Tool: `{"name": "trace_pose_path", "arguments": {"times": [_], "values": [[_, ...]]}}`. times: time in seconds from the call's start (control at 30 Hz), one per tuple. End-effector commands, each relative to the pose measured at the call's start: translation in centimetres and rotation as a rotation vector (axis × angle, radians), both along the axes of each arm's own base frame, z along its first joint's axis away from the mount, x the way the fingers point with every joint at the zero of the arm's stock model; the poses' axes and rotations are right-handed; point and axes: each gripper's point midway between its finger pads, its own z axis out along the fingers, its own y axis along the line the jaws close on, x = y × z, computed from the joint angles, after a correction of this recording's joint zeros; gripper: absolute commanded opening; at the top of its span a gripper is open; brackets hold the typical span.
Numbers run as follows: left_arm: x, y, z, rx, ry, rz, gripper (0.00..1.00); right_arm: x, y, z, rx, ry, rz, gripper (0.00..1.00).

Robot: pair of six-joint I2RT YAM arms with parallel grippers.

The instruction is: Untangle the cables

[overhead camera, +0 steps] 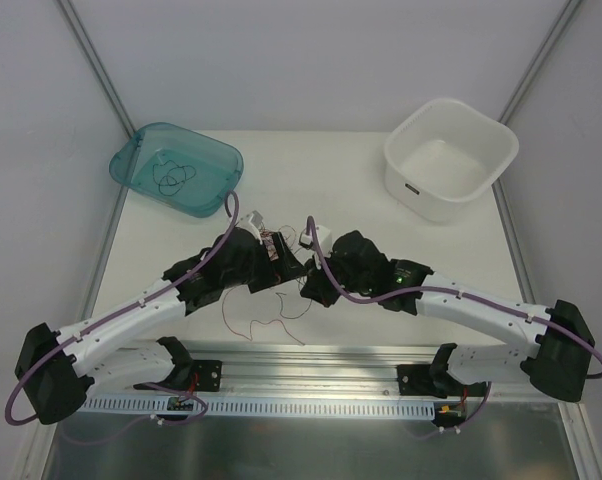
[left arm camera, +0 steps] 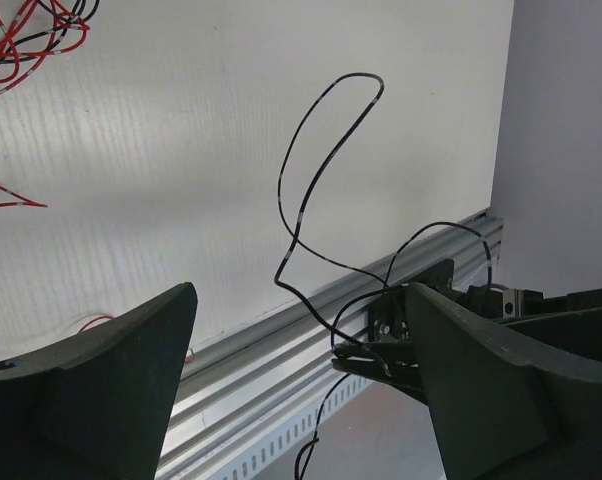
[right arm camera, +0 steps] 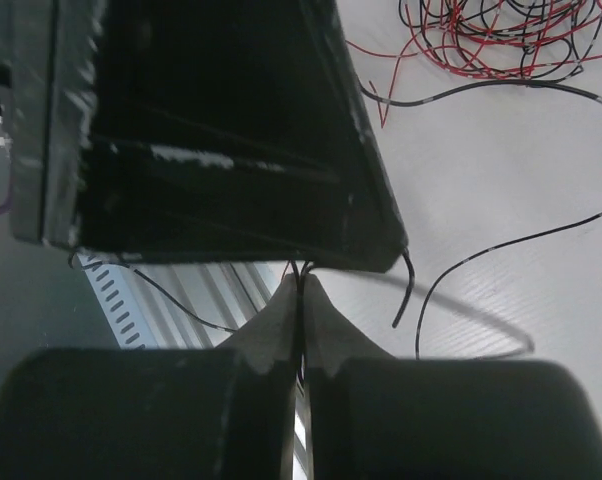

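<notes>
Near side of teal translucent plastic tub: left gripper spread wide; right gripper just beside, pinched tight on thin black wire cable

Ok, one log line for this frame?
left end effector: open | right end effector: shut on black cable | red-black tangle: on table | teal bin: one separated cable inside
</notes>
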Motion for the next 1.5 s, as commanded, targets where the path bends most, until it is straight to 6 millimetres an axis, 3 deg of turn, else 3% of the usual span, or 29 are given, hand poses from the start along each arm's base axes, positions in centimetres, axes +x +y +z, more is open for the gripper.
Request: {"name": "trace_pose_path", "arguments": {"times": [0.0,0.13,0.37,0.53,0.7,0.83,0.9,0.93,1.07,1.2,1.3,1.33,1.47], "values": [[0.5,-1.4,1.8,-0.051,-0.035,0.011,0.86,0.6,1.8,1.7,0.067,-0.030,-0.007,0.01],[0.2,-2.0,2.3,-0.074,-0.055,-0.008,0.86,0.3,2.0,1.5,0.088,-0.031,0.001,0.01],[-0.3,-2.8,1.5,-0.088,-0.033,-0.042,0.75,-0.1,2.7,1.6,0.137,0.007,0.006,0.01],[-0.3,-2.9,1.3,-0.093,-0.031,-0.038,0.50,-0.1,2.7,1.1,0.132,0.023,-0.010,0.01],[-0.1,-2.8,1.0,-0.080,-0.043,-0.033,0.00,0.2,2.6,1.1,0.129,0.017,-0.026,0.01],[0.4,-2.4,1.5,-0.056,-0.104,-0.030,0.00,0.2,1.8,0.9,0.106,0.015,-0.049,0.04],[1.1,-2.0,1.9,-0.034,-0.151,-0.017,0.00,0.2,1.4,1.0,0.090,0.009,-0.055,0.25],[1.3,-1.8,2.4,-0.030,-0.180,-0.017,0.00,0.0,0.9,0.7,0.069,0.018,-0.054,0.42],[2.4,-1.2,4.0,-0.004,-0.267,0.004,0.00,-0.6,-0.9,1.1,0.040,0.005,-0.068,0.66],[4.3,-0.6,5.7,0.024,-0.328,0.036,0.00,-1.0,-3.4,2.9,0.028,-0.032,-0.100,0.79],[6.0,-0.3,7.0,0.023,-0.349,0.047,0.00,-1.2,-6.4,4.5,0.007,-0.074,-0.157,0.88],[7.1,0.4,7.8,0.012,-0.353,0.064,0.00,-0.7,-7.5,5.7,0.020,-0.111,-0.205,0.91],[10.4,2.6,9.5,0.019,-0.373,0.135,0.00,-1.3,-10.4,7.2,0.022,-0.148,-0.246,0.95]]}}
